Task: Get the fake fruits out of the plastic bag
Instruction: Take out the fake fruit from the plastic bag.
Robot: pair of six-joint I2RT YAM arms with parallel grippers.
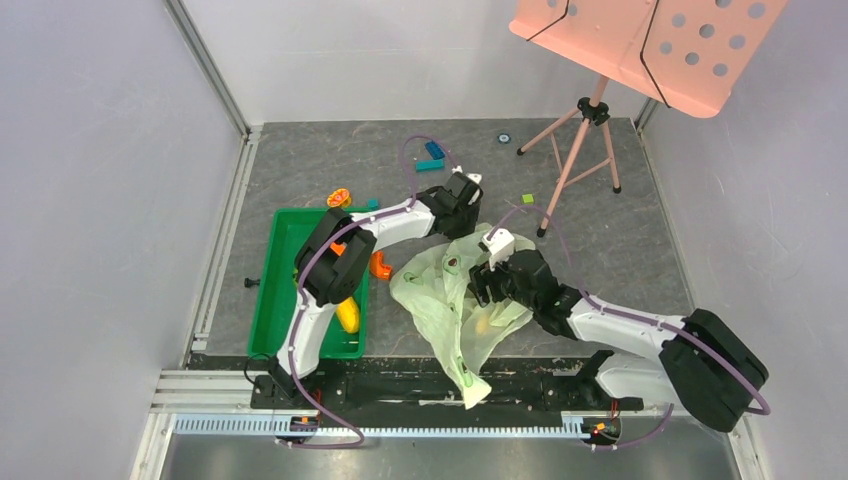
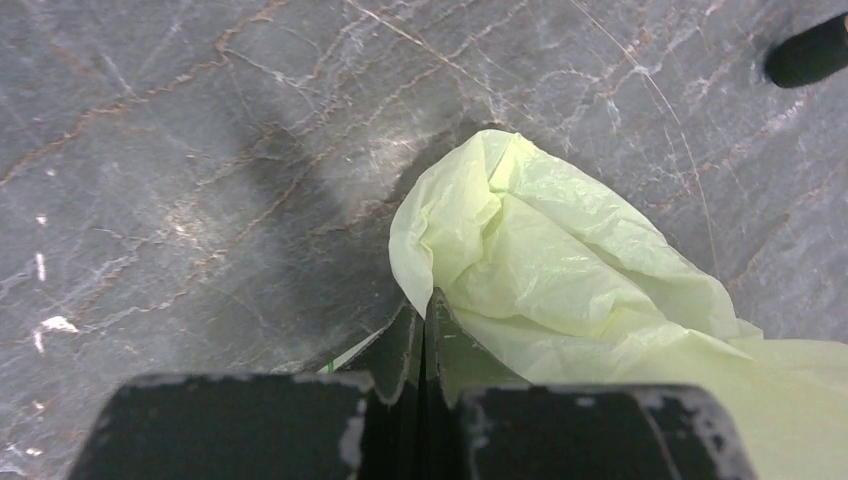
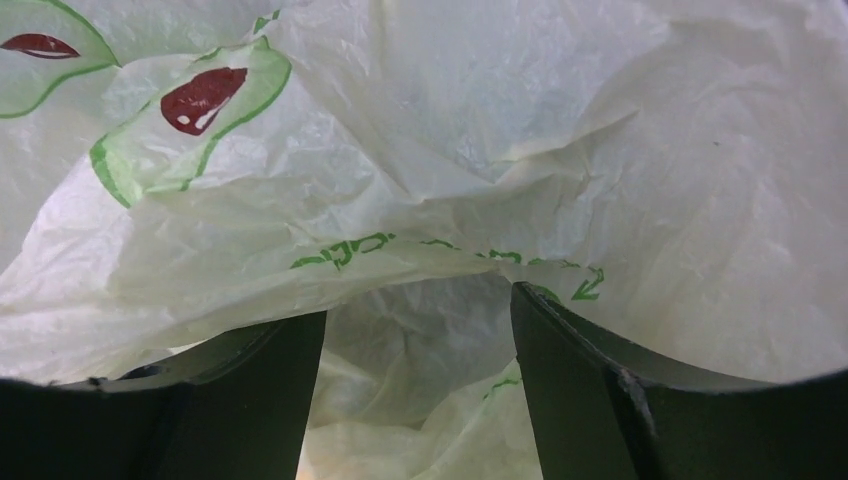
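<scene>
While unclear from above, left jaws clamped on plastic bag edge, right jaws apart against it.

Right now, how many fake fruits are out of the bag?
2: a yellow fruit in the green tray, an orange fruit just beyond its far rim. More may hide in the plastic bag.

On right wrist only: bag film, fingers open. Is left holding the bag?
Observer: Yes, the left fingers are shut on the bag at its far edge.
Operator: Any fruit out?
Observer: A yellow fruit lies in the tray, left of the bag.
Operator: Anything inside?
Observer: The top view shows a yellowish shape through the film by the right fingers; can't tell what it is.
</scene>
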